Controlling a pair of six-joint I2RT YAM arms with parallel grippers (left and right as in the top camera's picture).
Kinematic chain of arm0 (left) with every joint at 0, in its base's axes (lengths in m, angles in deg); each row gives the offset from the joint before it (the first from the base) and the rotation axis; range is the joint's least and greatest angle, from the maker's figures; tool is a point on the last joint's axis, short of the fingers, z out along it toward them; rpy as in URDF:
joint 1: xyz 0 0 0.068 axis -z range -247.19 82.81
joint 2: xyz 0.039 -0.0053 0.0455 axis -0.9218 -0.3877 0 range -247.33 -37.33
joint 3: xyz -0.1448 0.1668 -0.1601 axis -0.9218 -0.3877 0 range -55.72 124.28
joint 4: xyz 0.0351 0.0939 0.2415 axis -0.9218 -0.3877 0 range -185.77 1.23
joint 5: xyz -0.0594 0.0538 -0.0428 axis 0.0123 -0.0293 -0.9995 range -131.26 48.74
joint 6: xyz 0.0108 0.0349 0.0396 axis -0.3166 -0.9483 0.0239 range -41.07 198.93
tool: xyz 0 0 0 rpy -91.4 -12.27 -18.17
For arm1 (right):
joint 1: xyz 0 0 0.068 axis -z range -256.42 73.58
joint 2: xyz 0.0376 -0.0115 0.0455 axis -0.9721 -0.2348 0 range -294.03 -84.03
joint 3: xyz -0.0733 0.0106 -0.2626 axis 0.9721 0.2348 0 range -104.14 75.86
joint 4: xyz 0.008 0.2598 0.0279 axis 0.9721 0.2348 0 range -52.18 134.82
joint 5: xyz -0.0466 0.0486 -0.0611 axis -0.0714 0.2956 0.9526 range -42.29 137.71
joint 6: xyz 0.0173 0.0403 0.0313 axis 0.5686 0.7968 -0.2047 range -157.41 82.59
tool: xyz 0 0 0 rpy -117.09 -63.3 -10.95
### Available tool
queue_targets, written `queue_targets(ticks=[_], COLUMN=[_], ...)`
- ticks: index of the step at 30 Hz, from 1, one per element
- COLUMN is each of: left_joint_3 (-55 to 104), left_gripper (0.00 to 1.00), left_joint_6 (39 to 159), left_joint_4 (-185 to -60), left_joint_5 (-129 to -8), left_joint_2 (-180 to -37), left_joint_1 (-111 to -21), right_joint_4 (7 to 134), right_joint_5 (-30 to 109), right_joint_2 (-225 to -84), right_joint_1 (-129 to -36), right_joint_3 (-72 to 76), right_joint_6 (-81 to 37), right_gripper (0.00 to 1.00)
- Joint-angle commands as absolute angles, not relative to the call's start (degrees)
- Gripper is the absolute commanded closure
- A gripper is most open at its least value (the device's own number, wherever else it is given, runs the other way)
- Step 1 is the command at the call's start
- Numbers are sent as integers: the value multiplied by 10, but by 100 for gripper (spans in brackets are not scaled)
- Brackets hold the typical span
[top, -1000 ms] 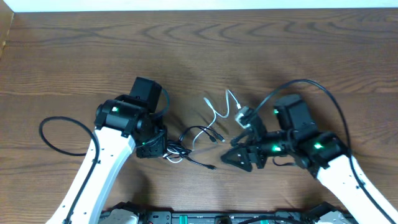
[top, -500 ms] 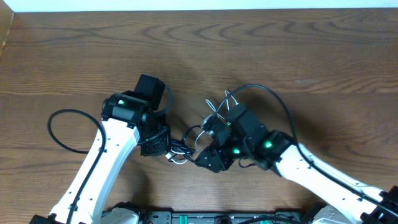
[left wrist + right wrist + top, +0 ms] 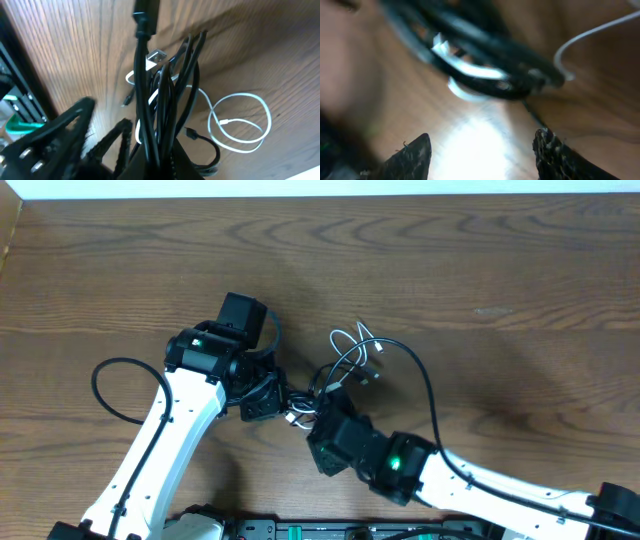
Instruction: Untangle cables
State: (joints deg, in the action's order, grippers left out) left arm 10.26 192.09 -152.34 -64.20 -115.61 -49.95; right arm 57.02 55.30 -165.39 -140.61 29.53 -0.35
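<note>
Left gripper (image 3: 264,400): jaws clenched on black cable bundle (image 3: 159,107), strands still looped and tangled. Right gripper (image 3: 482,156): jaws spread wide, holding nothing, just beside bundle. White cable (image 3: 243,125) loops out of bundle, flat on table (image 3: 500,280), centre-front between arms.

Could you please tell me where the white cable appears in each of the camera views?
Overhead: white cable loops near the middle.
Left wrist: its loop lies at right.
Right wrist: blurred arc, upper right.
Shared landmark: the black cable bundle beside it.
</note>
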Motion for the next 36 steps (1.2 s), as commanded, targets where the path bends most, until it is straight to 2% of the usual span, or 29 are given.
queue_targets(ticks=[1,12,16,17,18,20,23,27,29,32,33,36], left_joint_3=[112,112,112,112,112,112,112,112,112,112,112,112], left_gripper=[93,92,92,92,93,93,93,93,92,92,92,93], left_joint_6=[1932,1932,1932,1932,1932,1932,1932,1930,1930,1930,1930,1930], left_joint_4=[-1525,-1525,-1525,-1525,-1525,-1525,-1525,-1527,-1527,-1527,-1527,-1527], left_joint_5=[-688,-693,-693,-693,-693,-693,-694,-694,-698,-706,-706,-706], left_joint_2=[-1158,-1158,-1158,-1158,-1158,-1158,-1158,-1158,-1158,-1158,-1158,-1158], left_joint_1=[-503,-503,-502,-503,-503,-502,-502,-502,-502,-502,-502,-503], right_joint_4=[570,508,495,493,490,482,478,468,458,457,457,455], right_joint_5=[724,782,798,805,810,819,836,883,872,868,868,868], right_joint_2=[-1677,-1730,-1728,-1728,-1728,-1729,-1729,-1729,-1729,-1729,-1729,-1729], right_joint_1=[-1422,-1423,-1425,-1425,-1425,-1425,-1425,-1424,-1421,-1421,-1421,-1421], right_joint_3=[299,299,299,299,299,299,299,299,299,299,299,299], right_joint_6=[80,105,101,101,101,101,101,101,101,101,101,99], right_gripper=[39,51,61,61,60,50,41,36,44,78,81,83])
